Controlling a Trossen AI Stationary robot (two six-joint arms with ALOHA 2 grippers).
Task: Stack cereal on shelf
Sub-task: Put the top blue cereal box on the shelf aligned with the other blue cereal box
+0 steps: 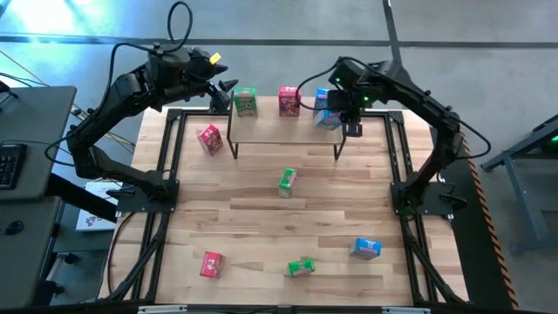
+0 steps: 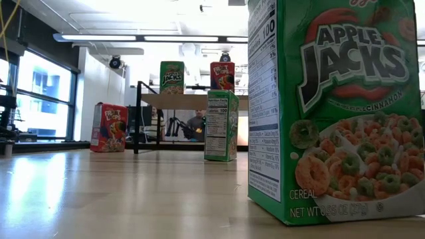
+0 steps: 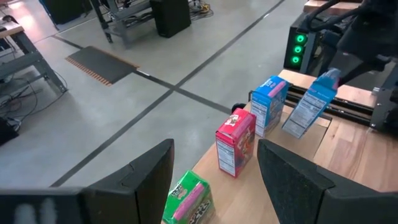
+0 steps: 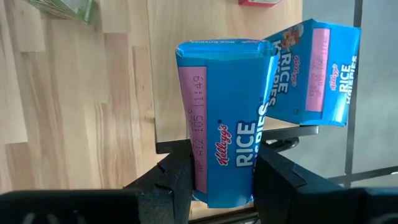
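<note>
The right gripper (image 4: 217,171) is clamped on a blue cereal box (image 4: 227,118), its two fingers pressing the box's broad faces near one end, so the box stands out beyond the pincer. Just past that held box, touching or nearly touching its far edge, a second blue box (image 4: 317,68) already stands on the shelf (image 1: 283,129). In the high view this pincer hangs over the shelf's right end, with the held box tilted beside the standing one.

The step in hand looks like placing: the third shelf slot is filled and this blue box is being brought to join or top its twin. The next move probably calls for squaring the tilted box, lowering it without knocking the neighbour, then letting go.

Farther along the shelf from the pincer stand a red-pink box (image 1: 289,100) and a green box (image 1: 245,102). The left gripper (image 3: 214,180) waits at the shelf's opposite end, jaws standing wide and empty, just beside the green box.

Farthest off, on the table (image 1: 261,218) in front of the shelf, five more boxes lie scattered: a red-pink one beside the shelf's left leg, a green one in the middle, and red-pink, green and blue ones near the table's front edge.
</note>
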